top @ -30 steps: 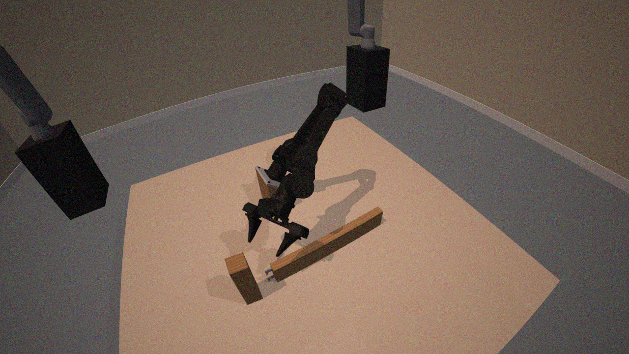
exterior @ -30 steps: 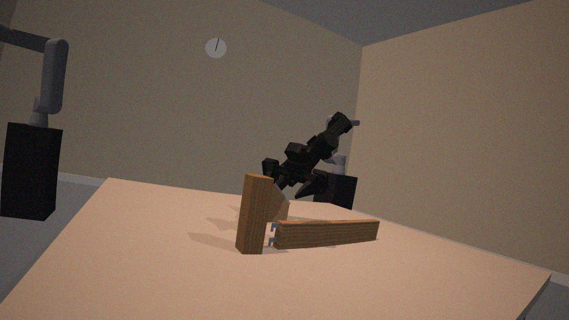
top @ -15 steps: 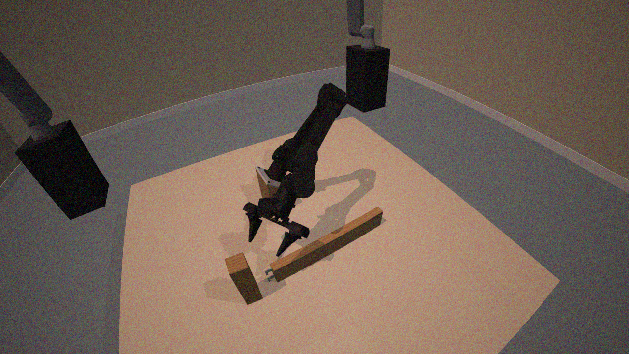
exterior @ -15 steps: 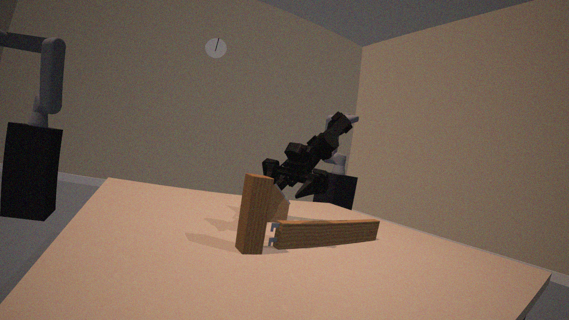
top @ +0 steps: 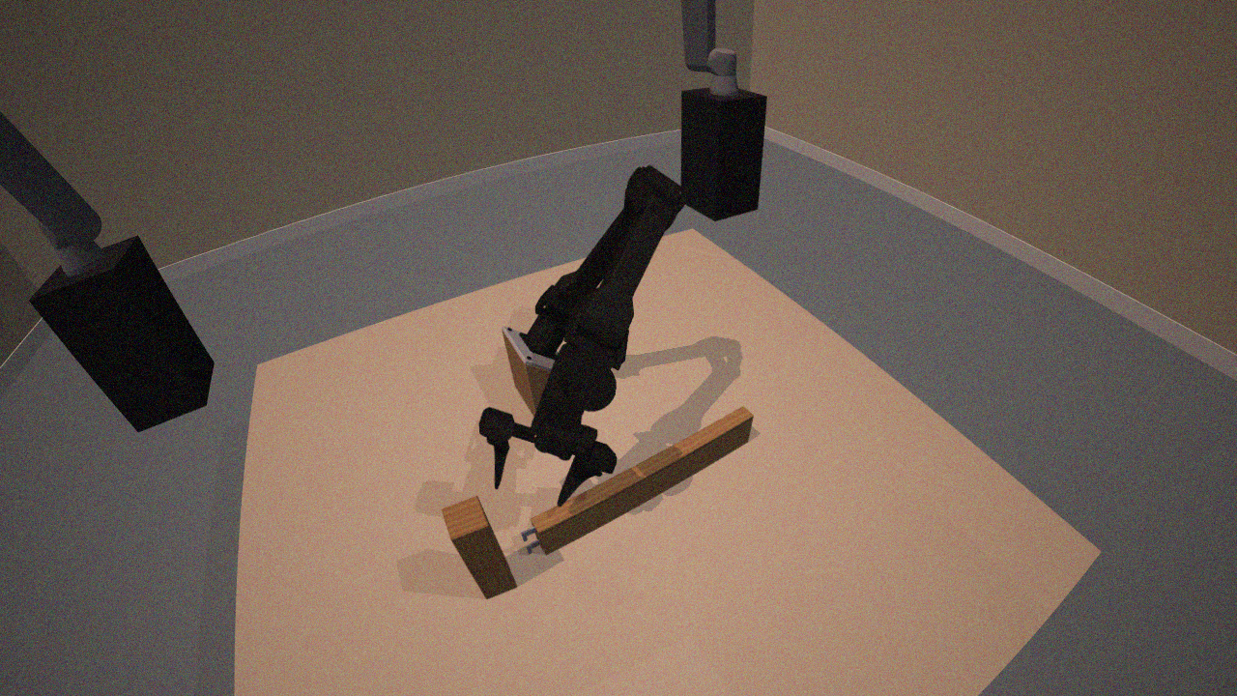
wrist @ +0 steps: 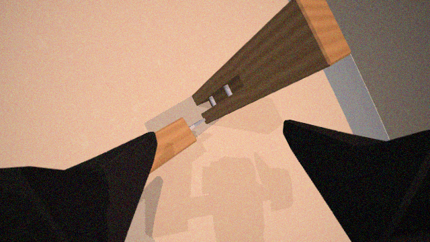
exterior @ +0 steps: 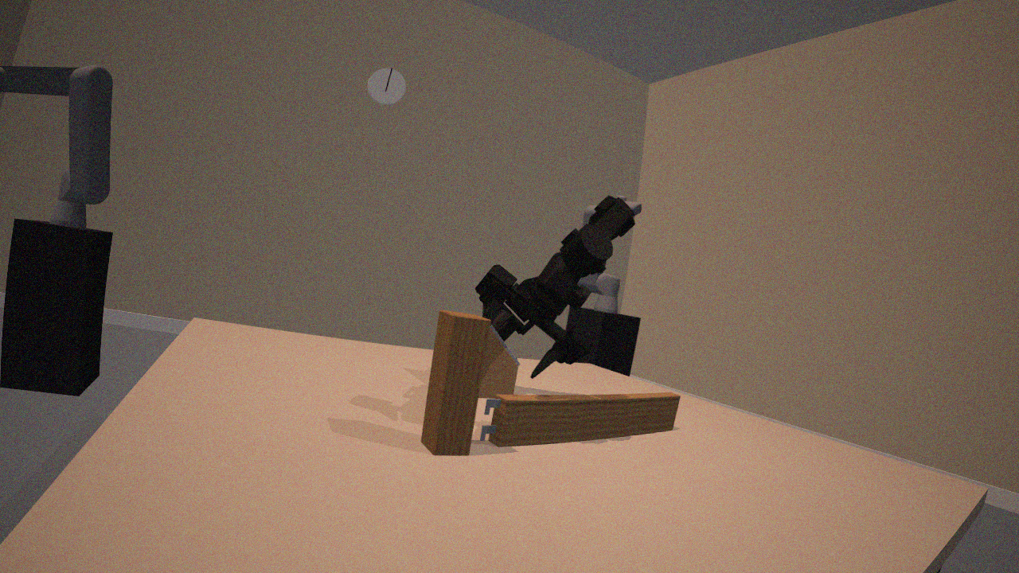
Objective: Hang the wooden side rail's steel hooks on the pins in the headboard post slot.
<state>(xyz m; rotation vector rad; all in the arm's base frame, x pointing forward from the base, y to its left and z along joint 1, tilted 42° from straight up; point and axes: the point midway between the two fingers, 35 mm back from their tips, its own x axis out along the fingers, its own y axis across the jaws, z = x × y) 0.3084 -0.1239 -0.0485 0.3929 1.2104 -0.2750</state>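
Note:
The wooden side rail [top: 644,484] [exterior: 583,420] [wrist: 175,138] lies along the table on its narrow edge. Its two steel hooks [top: 529,536] [exterior: 489,407] [wrist: 197,124] point at the headboard post [top: 484,558] [exterior: 455,388] [wrist: 275,54], with a small gap between; they are outside the slot. The post stands upright. In the wrist view its slot [wrist: 236,81] shows with two pins [wrist: 228,90] inside. My gripper [top: 530,496] [wrist: 220,132] is wide open and empty, above the table beside the rail's hook end. One fingertip overlaps the rail in the top view and the wrist view; the exterior view shows it above the rail.
A wooden block with a sloping grey top [top: 519,367] [exterior: 504,374] stands on the table [top: 778,563] [exterior: 285,484] behind the rail and post, partly hidden by my arm. Two black pedestals [top: 129,346] [top: 722,156] with grey arms stand beyond the table.

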